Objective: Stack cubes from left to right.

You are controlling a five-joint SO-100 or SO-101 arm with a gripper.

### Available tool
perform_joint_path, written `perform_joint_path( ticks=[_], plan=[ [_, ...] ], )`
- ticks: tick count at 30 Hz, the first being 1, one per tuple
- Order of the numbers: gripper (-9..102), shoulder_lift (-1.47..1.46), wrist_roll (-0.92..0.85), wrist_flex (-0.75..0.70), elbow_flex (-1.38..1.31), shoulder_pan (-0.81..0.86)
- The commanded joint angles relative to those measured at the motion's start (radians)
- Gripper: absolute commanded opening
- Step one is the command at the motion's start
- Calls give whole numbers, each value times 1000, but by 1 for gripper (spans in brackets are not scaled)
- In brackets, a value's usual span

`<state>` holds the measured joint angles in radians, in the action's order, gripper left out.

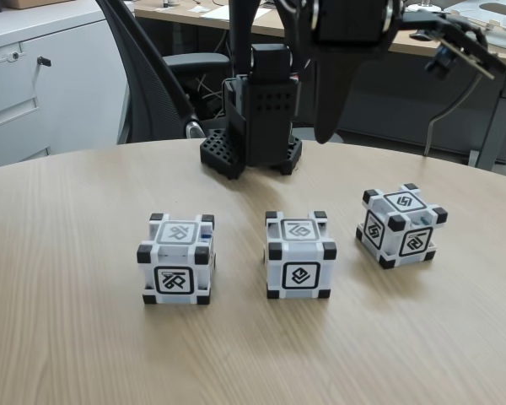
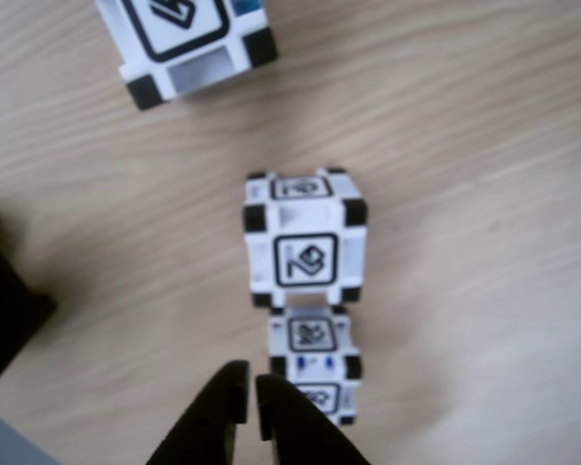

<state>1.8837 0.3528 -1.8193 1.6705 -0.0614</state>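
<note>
Three white-grey cubes with black corners stand apart in a row on the wooden table [image 1: 67, 354]: the left cube [image 1: 176, 258], the middle cube [image 1: 299, 254] and the right cube [image 1: 401, 224], which is turned at an angle. The other view looks down on them: the angled cube [image 2: 189, 39] at the top, the middle cube [image 2: 305, 242] below it, and the third cube [image 2: 315, 373] lowest. My gripper [image 2: 251, 383] comes in from the bottom edge, just left of that lowest cube, its black fingers [image 2: 223, 407] shut with nothing between them. In the fixed view the gripper [image 1: 325, 131] hangs high above the table behind the cubes.
The arm's black base [image 1: 253, 139] stands at the table's far edge. Behind it are an office chair [image 1: 152, 76], a white cabinet [image 1: 42, 76] and desks. A dark shape [image 2: 0, 320] fills the lower left of the other view.
</note>
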Motion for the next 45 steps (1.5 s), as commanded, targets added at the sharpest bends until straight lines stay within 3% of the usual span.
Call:
perform_joint_path(
  ticks=[1,20,32,37,45],
  plan=[
    [0,20,-388,-12,-5,17],
    [0,21,-446,-8,-5,17],
    [0,11,-367,-14,-15,17],
    [0,15,-523,-6,-17,18],
    [0,12,-417,-3,-8,15]
  ],
)
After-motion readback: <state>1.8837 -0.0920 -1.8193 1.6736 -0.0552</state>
